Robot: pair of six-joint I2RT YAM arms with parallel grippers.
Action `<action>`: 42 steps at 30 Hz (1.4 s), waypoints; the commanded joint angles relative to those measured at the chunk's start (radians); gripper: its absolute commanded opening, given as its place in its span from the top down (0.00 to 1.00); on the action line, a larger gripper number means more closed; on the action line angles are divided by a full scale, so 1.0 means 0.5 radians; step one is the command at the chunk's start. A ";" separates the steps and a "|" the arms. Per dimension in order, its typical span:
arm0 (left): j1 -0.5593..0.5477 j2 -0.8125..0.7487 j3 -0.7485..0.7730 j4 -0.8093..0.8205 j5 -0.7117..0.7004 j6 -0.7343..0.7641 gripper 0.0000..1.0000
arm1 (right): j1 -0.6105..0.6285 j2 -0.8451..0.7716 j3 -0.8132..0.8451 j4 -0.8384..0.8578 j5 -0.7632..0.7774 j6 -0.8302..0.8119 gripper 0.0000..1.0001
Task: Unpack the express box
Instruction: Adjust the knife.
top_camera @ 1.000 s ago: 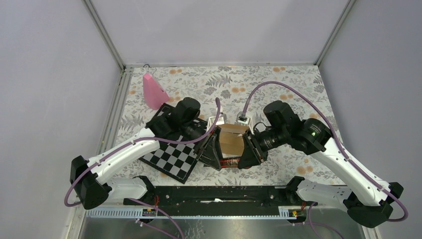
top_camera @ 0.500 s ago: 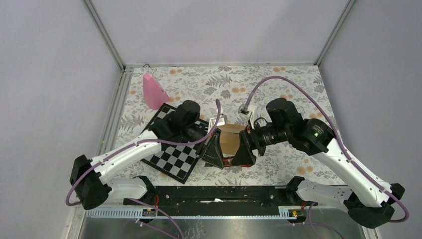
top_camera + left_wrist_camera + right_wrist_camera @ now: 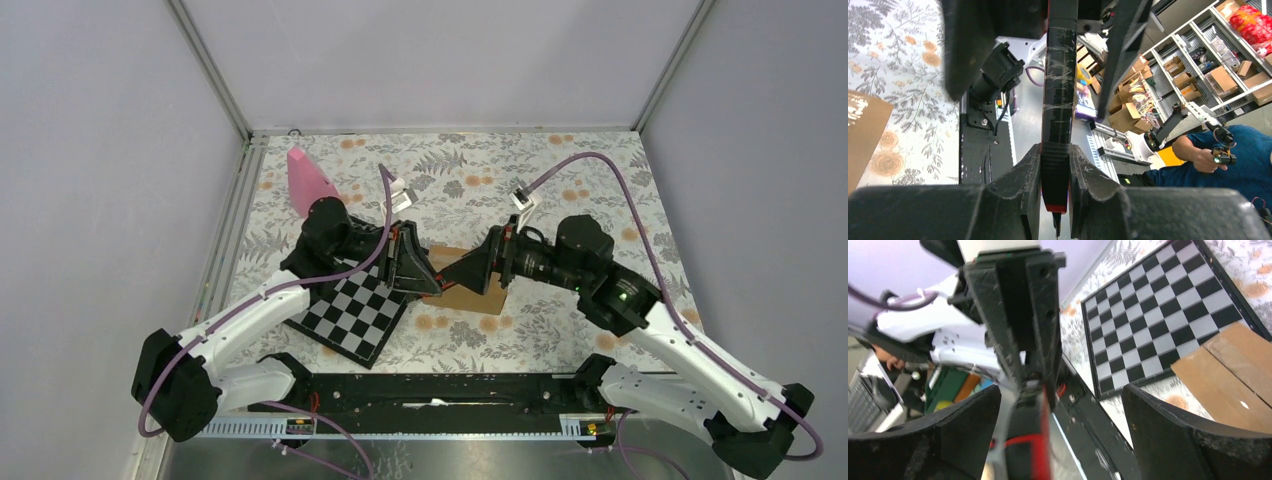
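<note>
The express box (image 3: 470,295), a flat brown carton, lies on the flowered cloth between the two arms; its top also shows in the right wrist view as the box (image 3: 1235,372). My left gripper (image 3: 412,268) hangs above the box's left end and is shut on a slim black and red tool (image 3: 1059,90) wrapped in clear tape. My right gripper (image 3: 472,270) faces it from the right with its jaws wide open. The tool (image 3: 1028,445) sits in the gap between those jaws without touching either finger.
A black and white chessboard (image 3: 350,312) lies left of the box, under the left arm. A pink cone (image 3: 308,183) stands at the back left. The black rail (image 3: 440,390) runs along the near edge.
Both grippers have lifted off the box. The right gripper opened and let go of the tool. The left gripper shut on it and carried it toward the back.
</note>
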 commanded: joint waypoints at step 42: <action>0.089 0.125 0.171 -0.047 -0.346 -0.011 1.00 | 0.017 -0.166 -0.604 1.514 0.455 0.453 0.26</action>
